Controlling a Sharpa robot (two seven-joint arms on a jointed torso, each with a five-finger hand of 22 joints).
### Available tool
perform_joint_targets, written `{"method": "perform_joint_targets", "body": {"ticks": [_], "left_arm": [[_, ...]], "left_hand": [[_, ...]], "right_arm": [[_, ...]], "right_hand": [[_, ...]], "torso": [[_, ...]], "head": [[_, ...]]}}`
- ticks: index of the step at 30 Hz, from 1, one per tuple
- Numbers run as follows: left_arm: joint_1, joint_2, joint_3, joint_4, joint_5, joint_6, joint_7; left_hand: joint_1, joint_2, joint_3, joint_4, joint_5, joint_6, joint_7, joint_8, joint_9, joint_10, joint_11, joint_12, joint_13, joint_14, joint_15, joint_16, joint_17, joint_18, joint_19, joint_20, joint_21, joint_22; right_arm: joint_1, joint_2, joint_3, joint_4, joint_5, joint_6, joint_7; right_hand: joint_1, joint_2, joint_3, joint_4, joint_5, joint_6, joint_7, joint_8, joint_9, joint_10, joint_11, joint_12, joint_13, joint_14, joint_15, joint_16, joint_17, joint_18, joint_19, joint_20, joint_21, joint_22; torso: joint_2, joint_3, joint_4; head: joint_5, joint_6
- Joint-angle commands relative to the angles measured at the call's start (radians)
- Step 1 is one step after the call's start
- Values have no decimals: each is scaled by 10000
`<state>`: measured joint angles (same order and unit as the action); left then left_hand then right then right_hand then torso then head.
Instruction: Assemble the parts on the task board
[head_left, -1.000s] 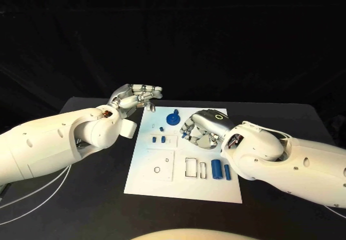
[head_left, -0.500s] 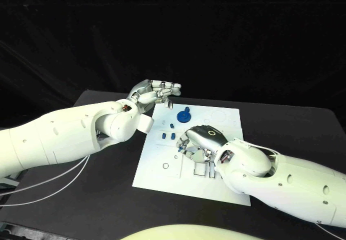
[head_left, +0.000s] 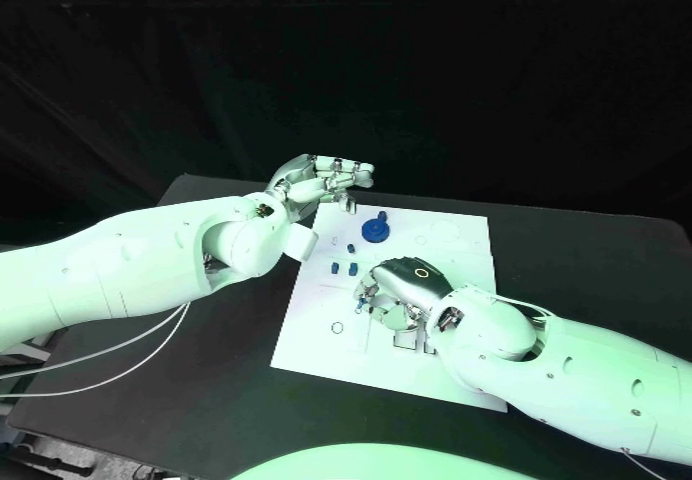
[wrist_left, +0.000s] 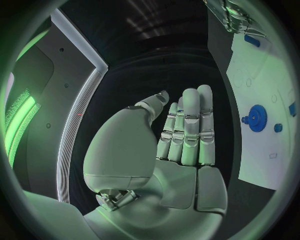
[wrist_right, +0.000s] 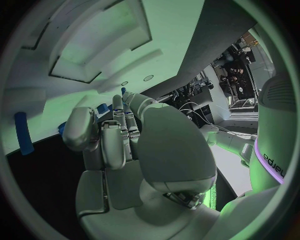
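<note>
While your left hand hovers over the far left corner of the white board, its fingers lie straight and close together in its wrist view, holding nothing. Your right hand is down over the middle of the board, fingers curled toward it; it most likely holds a small piece between its fingertips. The board lies in the middle of the black surface. On it, a blue gear sits near the far edge, just beside your left hand, and small blue pegs lie between the gear and your right hand. In the right wrist view, a blue bar lies on the board. No writing on the board or the pieces can be read.
</note>
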<state>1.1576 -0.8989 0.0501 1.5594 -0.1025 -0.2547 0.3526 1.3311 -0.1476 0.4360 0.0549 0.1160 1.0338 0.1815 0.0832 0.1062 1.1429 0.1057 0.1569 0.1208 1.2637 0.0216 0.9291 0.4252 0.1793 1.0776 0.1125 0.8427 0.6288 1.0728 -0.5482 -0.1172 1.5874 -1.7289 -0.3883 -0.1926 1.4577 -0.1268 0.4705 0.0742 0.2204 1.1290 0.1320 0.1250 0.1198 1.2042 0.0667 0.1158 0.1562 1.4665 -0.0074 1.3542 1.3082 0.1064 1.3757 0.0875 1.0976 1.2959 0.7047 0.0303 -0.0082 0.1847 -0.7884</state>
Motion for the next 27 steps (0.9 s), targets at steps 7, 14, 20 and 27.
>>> {"method": "perform_joint_targets", "body": {"ticks": [7, 14, 20, 27], "left_arm": [[17, 30, 5, 12, 33, 217, 10], [18, 44, 5, 14, 26, 240, -4], [19, 43, 5, 20, 24, 256, -11], [20, 54, 5, 18, 24, 255, -20]], "left_hand": [[57, 105, -64, -17, -10, -84, 21, -38, -15, -60, 18, 48, -14, -41, 17, -76, -17, 56, 61, 10, -60, -20], [57, 105, -64, -17, -10, -84, 21, -38, -15, -60, 18, 48, -14, -41, 17, -76, -17, 56, 61, 10, -60, -20], [64, 112, -71, -20, -10, -87, 22, -38, -15, -64, 19, 50, -14, -42, 17, -80, -22, 56, 62, 11, -68, -26], [64, 112, -71, -21, -10, -87, 22, -38, -15, -64, 19, 50, -14, -42, 18, -80, -22, 56, 63, 11, -69, -26]], "right_arm": [[-32, 52, 0, -75, -213, 220, 78], [-47, 103, -4, -150, -215, 449, 67], [-58, 119, -6, -168, -216, 592, 37], [-73, 157, -11, -182, -216, 680, 44]], "right_hand": [[-132, 19, 11, -51, 71, 14, 76, 13, 13, 15, 39, -51, 3, 543, -48, 49, 11, -142, 82, 2, 81, 27], [-159, 16, 8, -53, 74, 18, 76, 11, 16, 21, 42, -59, 1, 544, -45, 52, 12, -143, 83, 6, 86, 35], [-177, 16, 6, -53, 71, 22, 75, 11, 18, 27, 42, -63, 0, 544, -44, 53, 11, -146, 88, 7, 101, 46], [-177, 16, 6, -53, 71, 22, 75, 11, 18, 27, 42, -63, 0, 544, -44, 53, 11, -146, 88, 7, 101, 46]], "torso": [[-4, -4, -9], [-3, -2, 5], [6, -3, -3], [2, -2, 1]], "head": [[61, -68], [99, -122], [124, -141], [155, -176]]}}
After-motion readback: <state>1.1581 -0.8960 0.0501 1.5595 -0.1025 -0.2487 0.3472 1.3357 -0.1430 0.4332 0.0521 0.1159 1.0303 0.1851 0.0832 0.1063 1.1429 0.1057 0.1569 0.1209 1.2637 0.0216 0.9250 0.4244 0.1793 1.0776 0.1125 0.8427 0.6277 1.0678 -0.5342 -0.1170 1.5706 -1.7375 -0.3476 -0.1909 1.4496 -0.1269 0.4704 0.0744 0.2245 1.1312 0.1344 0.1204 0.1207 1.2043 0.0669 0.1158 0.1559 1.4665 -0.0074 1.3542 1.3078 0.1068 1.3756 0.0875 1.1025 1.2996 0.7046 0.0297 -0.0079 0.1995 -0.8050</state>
